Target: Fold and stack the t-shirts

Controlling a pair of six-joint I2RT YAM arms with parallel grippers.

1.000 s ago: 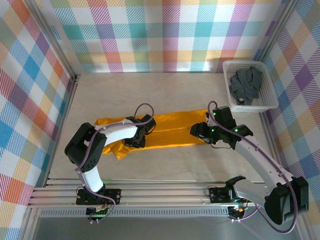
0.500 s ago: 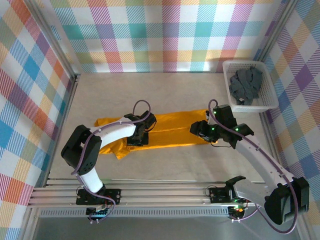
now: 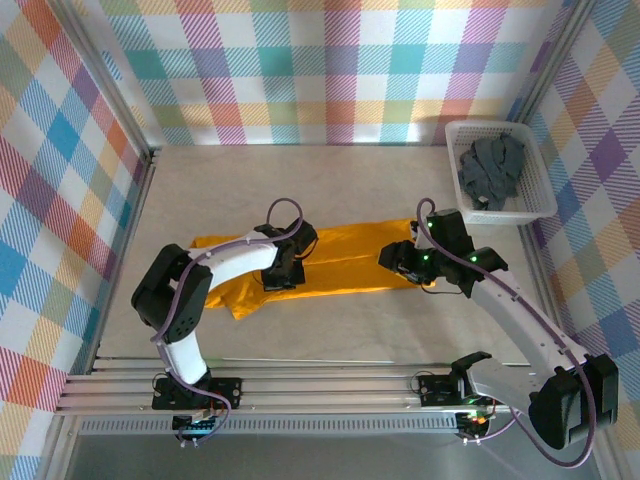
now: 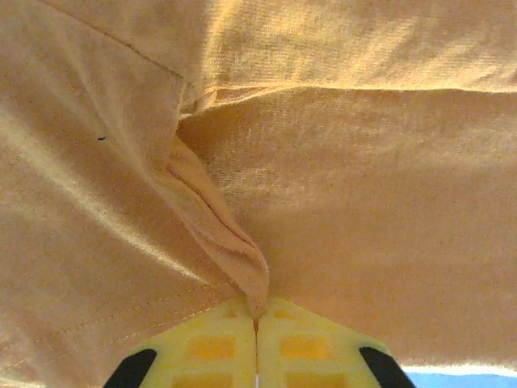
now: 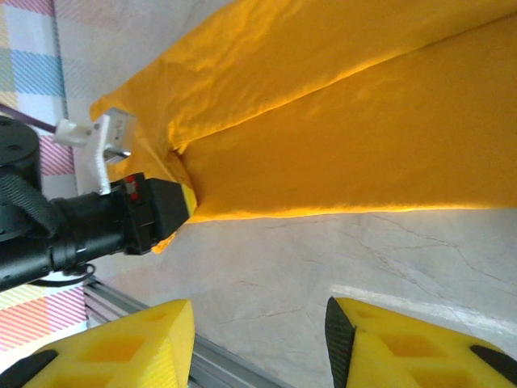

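**Operator:** Positions relative to the basket (image 3: 490,125)?

**Technician:** Well left of it, the left gripper (image 4: 256,322) is pinched on a ridge of the flat orange t-shirt (image 3: 345,250). Nearer the basket, the right gripper (image 5: 258,339) gapes empty. The grey t-shirt (image 3: 490,170) lies inside the basket.

**Operator:** Handling?

**Technician:** Likely limp and light; pinch hem corners.

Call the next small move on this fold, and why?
Probably nudge the right claw down onto the edge of the orange t-shirt and close: it's open above the shirt's right part, while the left claw is shut on a pinched fold.
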